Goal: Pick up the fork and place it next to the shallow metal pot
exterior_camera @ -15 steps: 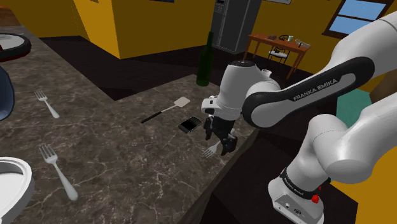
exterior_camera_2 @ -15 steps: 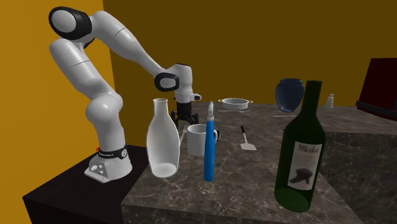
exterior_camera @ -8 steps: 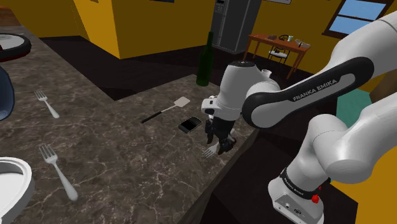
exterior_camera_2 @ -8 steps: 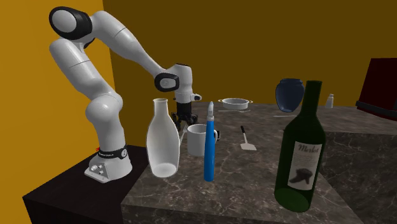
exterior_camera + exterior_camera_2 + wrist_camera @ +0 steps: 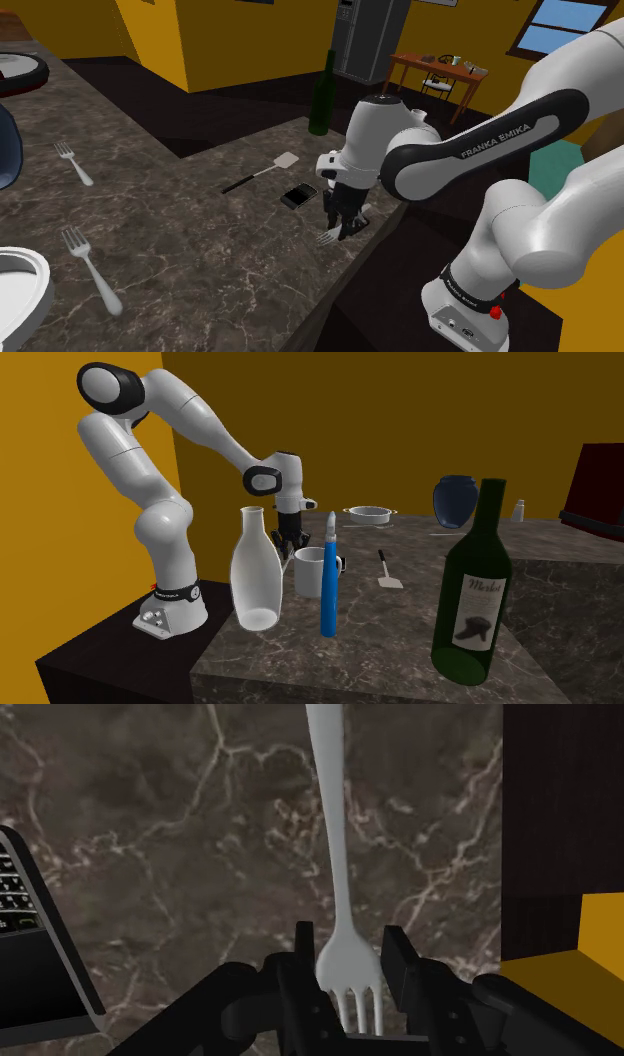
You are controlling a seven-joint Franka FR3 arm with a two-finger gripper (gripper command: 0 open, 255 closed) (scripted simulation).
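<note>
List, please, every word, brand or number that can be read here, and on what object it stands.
"FRANKA EMIKA": on the dark forearm of the white arm.
"Merlot": on the label of the wine bottle; the script is blurred, so this reading is uncertain.
Keys of the mobile phone: too small to read.

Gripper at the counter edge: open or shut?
Shut on the fork: wrist view shows the gripper with both fingers clasping the fork's head.

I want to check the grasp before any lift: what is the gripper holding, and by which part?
The gripper is shut on the white fork. It clasps the head from both sides, just above the tines, and the handle points away from it.
</note>
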